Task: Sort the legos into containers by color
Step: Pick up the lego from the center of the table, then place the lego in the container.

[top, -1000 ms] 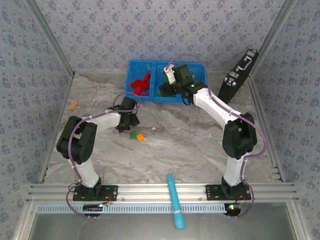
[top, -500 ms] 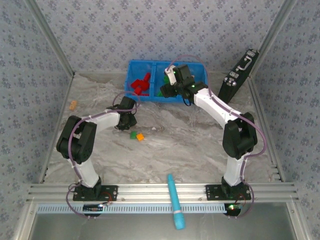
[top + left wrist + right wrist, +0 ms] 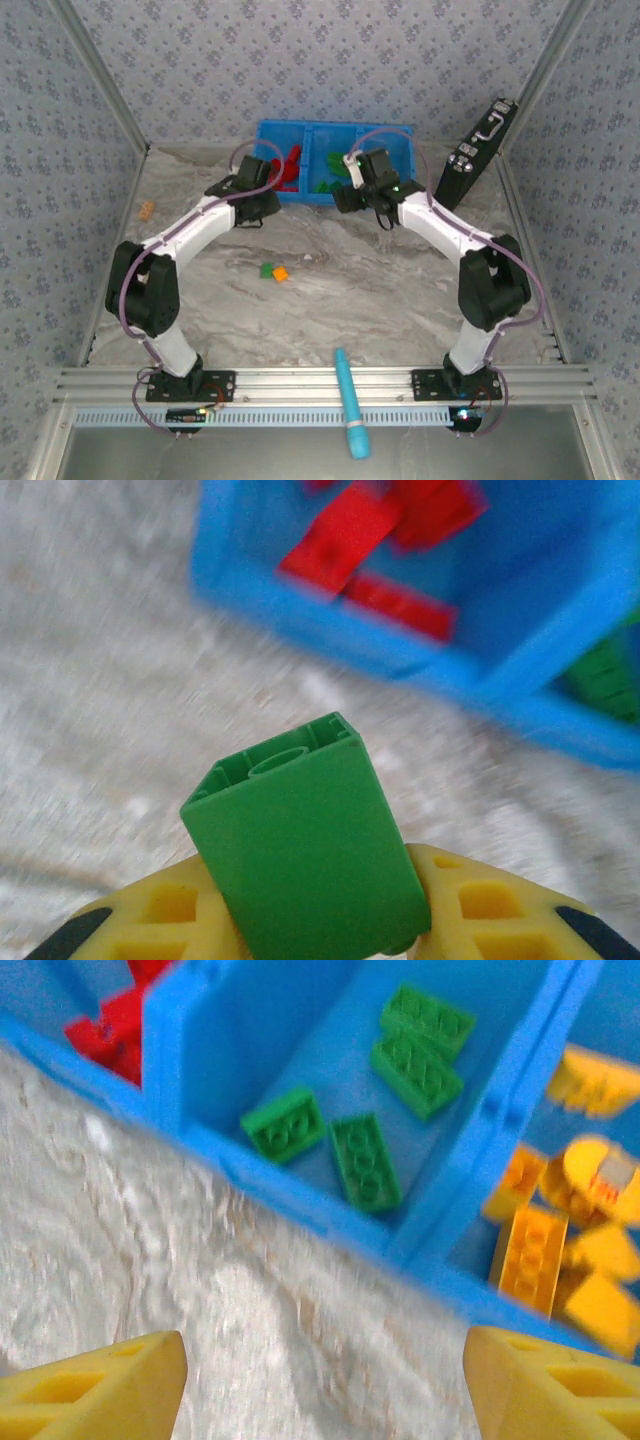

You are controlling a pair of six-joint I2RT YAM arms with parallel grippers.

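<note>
My left gripper [image 3: 315, 885] is shut on a green lego [image 3: 305, 830], which stands upright between the yellow fingers just short of the blue bin's front wall [image 3: 330, 645]. Red legos [image 3: 345, 535] lie in the left compartment ahead of it. From above, the left gripper [image 3: 258, 200] hovers in front of the bin [image 3: 330, 127]. My right gripper [image 3: 320, 1390] is open and holds nothing, over the table before the bin wall [image 3: 300, 1200]. Green legos [image 3: 400, 1060] fill the middle compartment, yellow-orange ones [image 3: 570, 1230] the right. A green lego [image 3: 266, 269] and an orange lego [image 3: 281, 273] lie on the table.
A teal pen-like cylinder [image 3: 350, 400] lies across the near rail. A black box-like device [image 3: 480, 150] leans at the back right. A small tan scrap [image 3: 148, 209] sits by the left wall. Patterned walls close in the marbled table.
My left gripper closed on a green lego by the loose bricks and carried it up toward the bin. My right gripper drew back from over the bin to its front edge.
</note>
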